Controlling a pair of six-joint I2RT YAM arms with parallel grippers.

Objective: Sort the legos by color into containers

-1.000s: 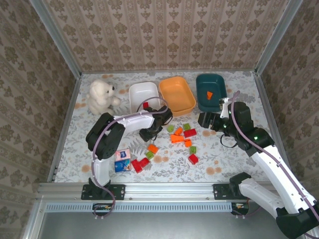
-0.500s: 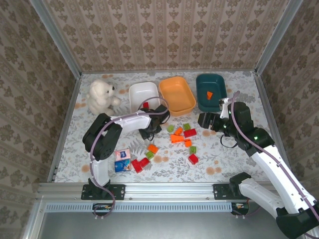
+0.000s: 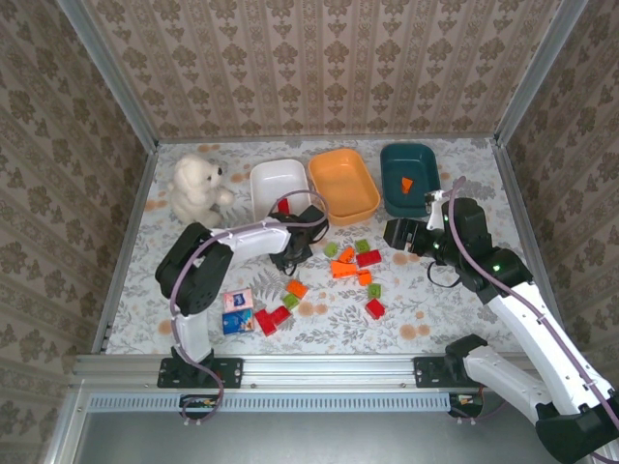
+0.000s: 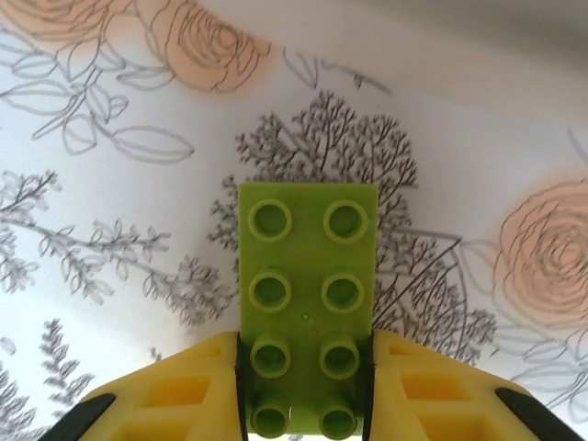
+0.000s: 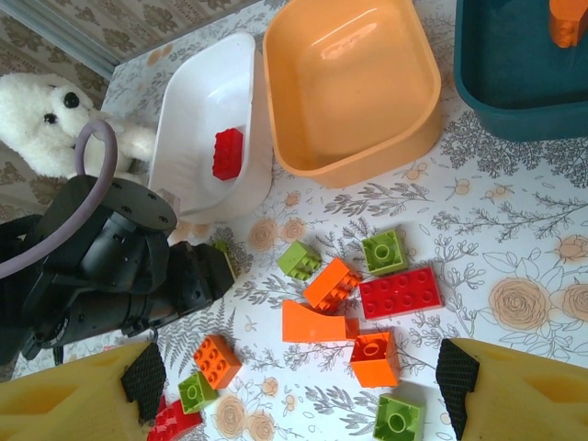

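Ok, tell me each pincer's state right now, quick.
Left pincer: closed on the green lego, fingers against both its sides.
Right pincer: open, holding nothing.

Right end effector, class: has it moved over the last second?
No. The right end effector stays put in the top view, just short of the dark teal bin's near left corner.

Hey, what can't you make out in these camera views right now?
Left wrist: underside of the green lego, facing away from the camera inside the left gripper.
Right wrist: part of the teal bin and the orange lego in it, cut off by the top and right edges.
Top external: the print on the printed squares, too small to read.
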